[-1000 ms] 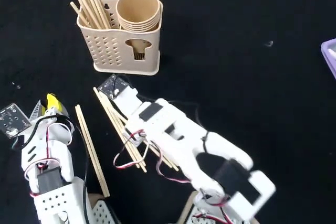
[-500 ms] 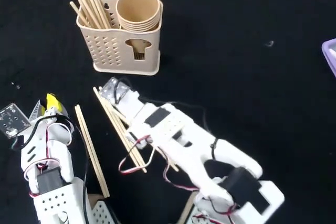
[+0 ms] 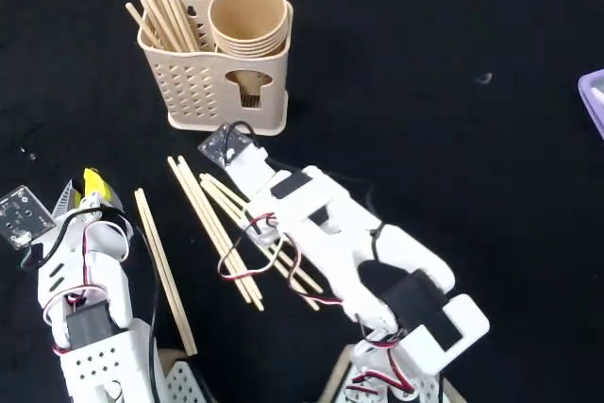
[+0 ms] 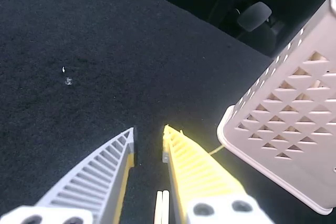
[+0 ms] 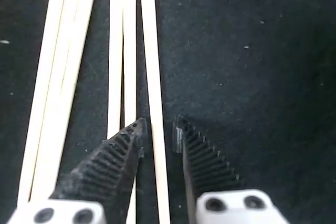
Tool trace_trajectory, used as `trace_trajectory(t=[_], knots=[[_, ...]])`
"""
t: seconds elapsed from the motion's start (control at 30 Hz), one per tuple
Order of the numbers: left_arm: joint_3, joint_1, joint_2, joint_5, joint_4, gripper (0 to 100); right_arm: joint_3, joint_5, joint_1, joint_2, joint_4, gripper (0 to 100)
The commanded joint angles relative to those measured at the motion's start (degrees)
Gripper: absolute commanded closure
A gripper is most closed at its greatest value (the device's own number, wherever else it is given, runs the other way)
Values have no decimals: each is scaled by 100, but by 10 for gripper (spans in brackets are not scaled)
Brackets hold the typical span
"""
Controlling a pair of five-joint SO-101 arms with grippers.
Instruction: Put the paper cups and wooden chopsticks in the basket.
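Near the basket [image 3: 193, 92], the right gripper [image 5: 157, 129] stands released around one chopstick [image 5: 148, 51], and the left gripper [image 4: 148, 136] is released too, grasping nothing.

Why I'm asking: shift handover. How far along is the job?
Done: stacked paper cups and a chopstick bundle stand in the basket. In hand: the right hand, open, straddles one loose chopstick on the table. Left: the other loose chopsticks there, plus a pair beside the left hand.
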Motion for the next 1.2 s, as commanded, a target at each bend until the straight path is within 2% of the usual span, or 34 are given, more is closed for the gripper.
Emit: trace_trajectory(t=[0.0, 0.2, 0.3, 0.5, 0.67, 1.17], knots=[[136, 13, -35, -35, -79, 898, -286, 18, 9, -75, -18, 904], [136, 31, -35, -35, -79, 898, -233, -35, -70, -989, 422, 903], [136, 40, -35, -35, -79, 898, 101, -97, -290, -1191, 255, 902], [136, 31, -35, -35, -79, 898, 215, -35, -484, -760, -273, 902], [136, 22, -35, -35, -79, 898, -251, 246, -62, -136, -273, 902], [136, 22, -35, -35, -79, 898, -699, 220, 18, 48, 396, 902]])
